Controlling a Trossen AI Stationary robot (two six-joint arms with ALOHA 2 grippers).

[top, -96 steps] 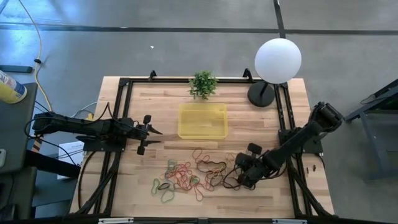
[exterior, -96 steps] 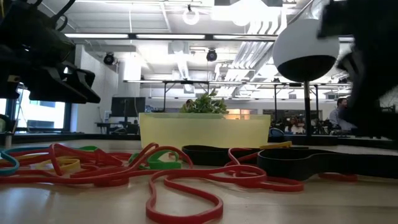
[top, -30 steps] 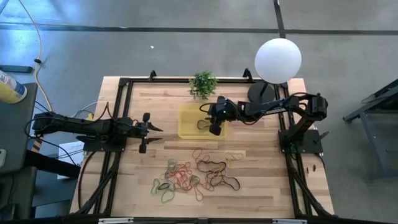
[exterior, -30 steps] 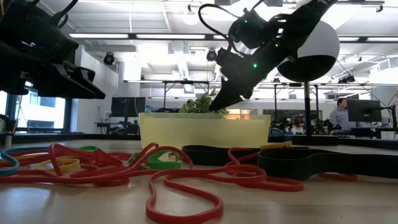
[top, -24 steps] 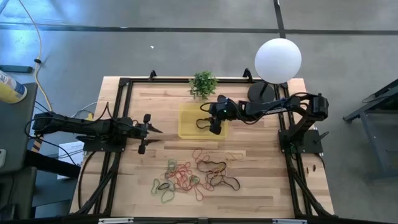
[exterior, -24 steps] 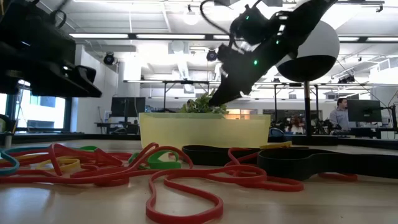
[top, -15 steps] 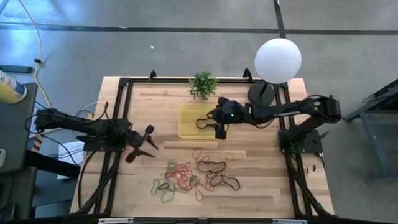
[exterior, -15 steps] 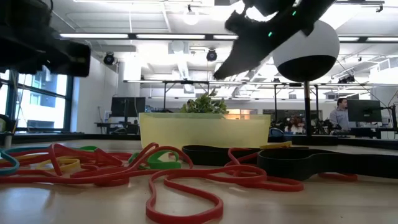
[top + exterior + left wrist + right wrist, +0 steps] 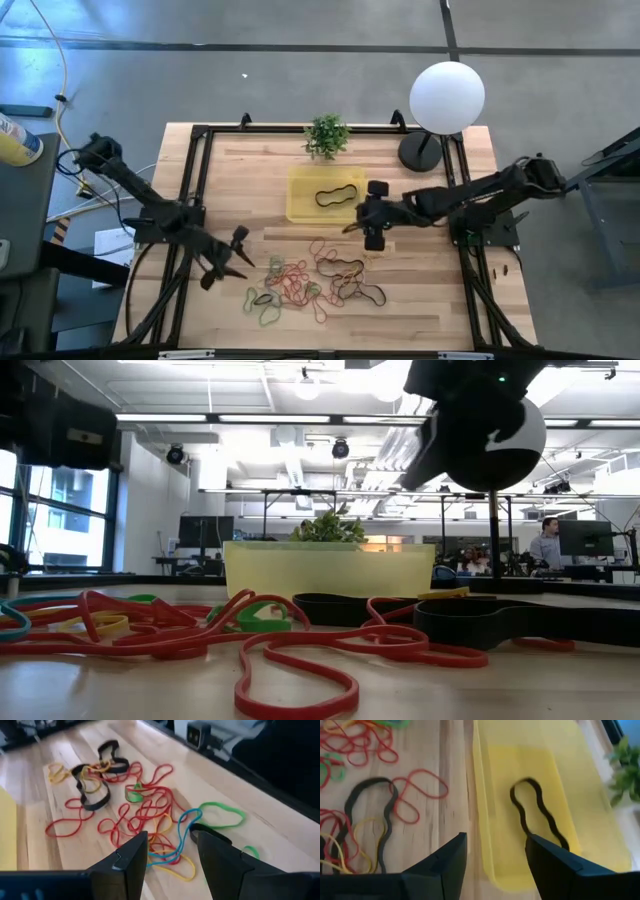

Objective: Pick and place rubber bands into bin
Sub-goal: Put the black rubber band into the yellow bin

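The bin [image 9: 326,194] sits mid-table with one rubber band [image 9: 338,193] lying in it. The plant [image 9: 327,134] stands behind it, the lamp [image 9: 445,100] to the far right. The other rubber bands [image 9: 312,279] lie scattered nearer, in front of the bin.

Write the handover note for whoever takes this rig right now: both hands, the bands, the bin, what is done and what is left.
Right hand: open and empty, just off the bin's right front corner.
Left hand: open and empty, raised at the left edge of the pile.
Bin: yellow tray in front of the potted plant, holding one black rubber band.
Pile of rubber bands: red, green, black and yellow loops, tangled on the table in front of the bin.
Done: one band is in the bin.
Left: all the rest of the pile. Judging by its position, the left hand looks next to pick.
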